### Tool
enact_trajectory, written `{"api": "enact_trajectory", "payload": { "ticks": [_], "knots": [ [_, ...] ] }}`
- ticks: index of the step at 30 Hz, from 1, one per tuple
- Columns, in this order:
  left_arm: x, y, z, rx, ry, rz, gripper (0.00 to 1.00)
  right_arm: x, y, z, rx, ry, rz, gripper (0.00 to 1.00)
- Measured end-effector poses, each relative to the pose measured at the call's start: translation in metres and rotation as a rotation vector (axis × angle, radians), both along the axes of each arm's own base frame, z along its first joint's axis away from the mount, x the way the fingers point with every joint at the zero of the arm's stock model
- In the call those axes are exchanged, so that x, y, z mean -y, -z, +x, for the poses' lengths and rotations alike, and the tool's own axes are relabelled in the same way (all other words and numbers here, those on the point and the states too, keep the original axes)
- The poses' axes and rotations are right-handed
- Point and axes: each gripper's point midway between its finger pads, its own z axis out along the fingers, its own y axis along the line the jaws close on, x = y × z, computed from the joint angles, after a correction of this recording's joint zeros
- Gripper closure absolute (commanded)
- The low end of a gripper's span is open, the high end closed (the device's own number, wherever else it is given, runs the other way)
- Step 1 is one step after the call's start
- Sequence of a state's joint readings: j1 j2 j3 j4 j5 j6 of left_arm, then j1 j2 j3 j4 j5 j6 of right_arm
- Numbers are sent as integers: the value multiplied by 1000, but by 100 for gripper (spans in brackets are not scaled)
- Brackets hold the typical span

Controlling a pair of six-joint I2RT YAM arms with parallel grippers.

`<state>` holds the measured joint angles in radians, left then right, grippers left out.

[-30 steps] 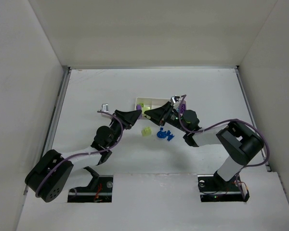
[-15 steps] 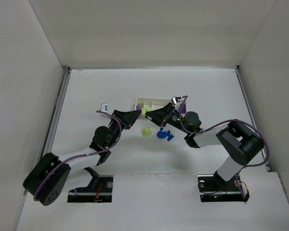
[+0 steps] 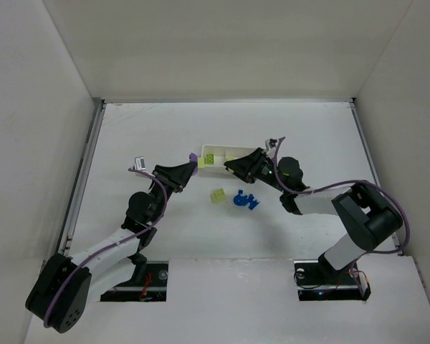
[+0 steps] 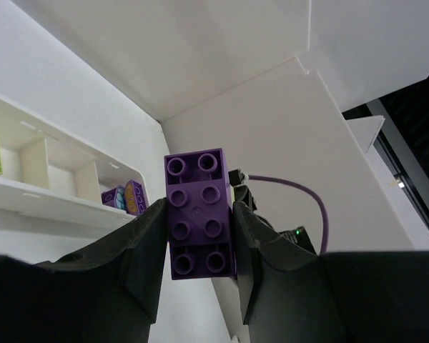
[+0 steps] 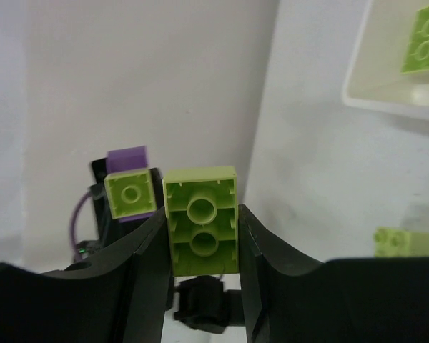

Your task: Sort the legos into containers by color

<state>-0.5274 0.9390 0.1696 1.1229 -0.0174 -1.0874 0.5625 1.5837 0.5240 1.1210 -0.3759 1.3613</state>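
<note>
The left jaws gripped a purple lego (image 4: 199,214); the right jaws gripped a lime-green lego (image 5: 202,221), near the white tray (image 3: 236,150).

The left arm (image 3: 104,246) and right arm (image 3: 317,203) had black round joints, white links and looping purple cables (image 3: 344,185); the left claw (image 3: 193,158) and right claw (image 3: 228,164) were matte black.

Table (image 3: 308,129): white, flat.
Tray (image 3: 229,147): on table, centre.
Green brick (image 3: 217,195): before tray.
Blue bricks (image 3: 245,200): beside green brick.
</note>
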Motion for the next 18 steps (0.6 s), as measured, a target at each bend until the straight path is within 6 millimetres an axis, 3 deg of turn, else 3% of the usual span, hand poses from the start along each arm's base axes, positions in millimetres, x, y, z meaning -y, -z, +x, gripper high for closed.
{"api": "enact_trajectory", "payload": {
  "ticks": [11, 18],
  "knots": [
    [-12, 17, -11, -29, 1, 80, 77, -11, 15, 77, 111, 140, -481, 71],
    [-23, 26, -13, -40, -22, 118, 77, -26, 49, 93, 142, 151, -751, 68]
  ]
}}
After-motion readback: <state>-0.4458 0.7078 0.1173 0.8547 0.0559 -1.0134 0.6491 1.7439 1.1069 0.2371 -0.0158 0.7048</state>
